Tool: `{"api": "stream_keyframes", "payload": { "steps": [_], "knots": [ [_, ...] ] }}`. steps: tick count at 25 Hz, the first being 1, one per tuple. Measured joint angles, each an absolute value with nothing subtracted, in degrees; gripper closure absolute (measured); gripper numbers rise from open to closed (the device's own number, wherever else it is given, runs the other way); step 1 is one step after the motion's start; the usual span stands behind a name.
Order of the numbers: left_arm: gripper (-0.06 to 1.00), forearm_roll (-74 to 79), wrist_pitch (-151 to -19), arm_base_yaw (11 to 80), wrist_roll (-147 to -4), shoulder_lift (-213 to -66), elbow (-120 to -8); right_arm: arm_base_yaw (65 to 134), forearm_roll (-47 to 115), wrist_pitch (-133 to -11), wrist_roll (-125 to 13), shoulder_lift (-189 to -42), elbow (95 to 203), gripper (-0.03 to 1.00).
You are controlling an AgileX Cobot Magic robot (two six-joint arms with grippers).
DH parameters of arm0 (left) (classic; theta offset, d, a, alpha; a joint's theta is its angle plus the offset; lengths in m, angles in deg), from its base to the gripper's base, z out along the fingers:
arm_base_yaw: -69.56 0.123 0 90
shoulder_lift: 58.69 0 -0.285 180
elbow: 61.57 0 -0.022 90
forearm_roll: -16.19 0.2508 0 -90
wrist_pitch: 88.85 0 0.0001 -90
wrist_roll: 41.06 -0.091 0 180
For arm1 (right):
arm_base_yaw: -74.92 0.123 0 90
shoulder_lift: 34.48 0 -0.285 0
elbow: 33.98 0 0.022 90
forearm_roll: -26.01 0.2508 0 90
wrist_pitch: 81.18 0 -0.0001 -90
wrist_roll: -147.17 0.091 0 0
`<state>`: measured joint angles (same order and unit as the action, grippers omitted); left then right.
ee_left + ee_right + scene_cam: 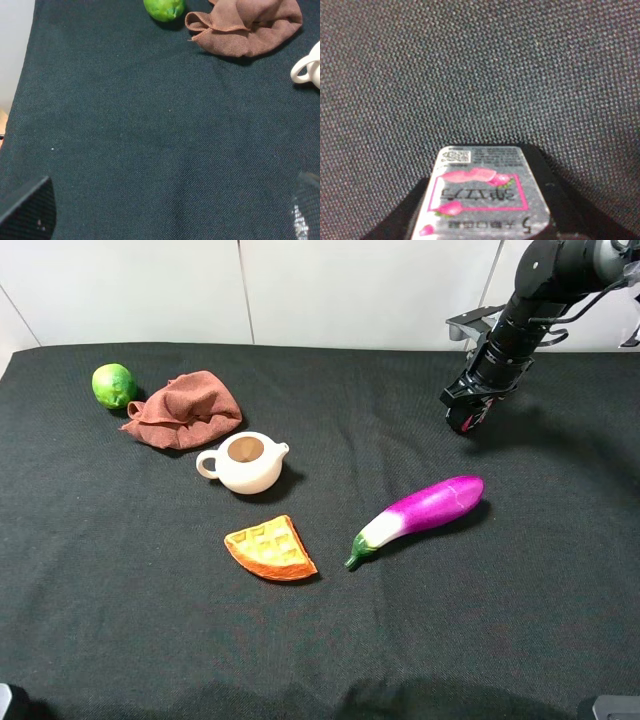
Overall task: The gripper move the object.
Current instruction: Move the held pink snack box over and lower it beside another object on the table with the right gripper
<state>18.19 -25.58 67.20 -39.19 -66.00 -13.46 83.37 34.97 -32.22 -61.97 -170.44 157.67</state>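
Note:
At the back right of the black table cloth, my right gripper (462, 412) points down from its bulky black arm. It is shut on the object (471, 422), a small silver tin showing a bit of pink. The right wrist view has the object (482, 192) close up, with a silver face, pink graphics and a code label, and dark fingers (565, 205) pressing on both sides. I cannot tell whether it touches the cloth. My left gripper (167, 215) stands open over bare cloth, its fingertips (30, 210) far apart.
A green lime (114, 385) and a crumpled brown rag (185, 408) lie at the back left. A cream teapot (247, 461) stands mid-table, a waffle wedge (270, 548) in front of it. A purple eggplant (425, 510) lies near the right gripper.

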Motion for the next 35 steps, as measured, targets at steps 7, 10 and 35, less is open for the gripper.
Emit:
{"api": "stream_keyframes", "payload": {
  "steps": [7,10,35],
  "knots": [
    [-0.05,18.19,-25.58,67.20,-39.19,-66.00,-13.46,83.37,34.97,-30.59,-61.97,-169.85,157.67,0.62],
    [-0.05,18.19,-25.58,67.20,-39.19,-66.00,-13.46,83.37,34.97,-30.09,-61.97,-168.28,157.67,0.62],
    [-0.05,18.19,-25.58,67.20,-39.19,-66.00,-13.46,83.30,30.03,-20.74,-54.16,-150.38,157.43,0.62]
  ]
}}
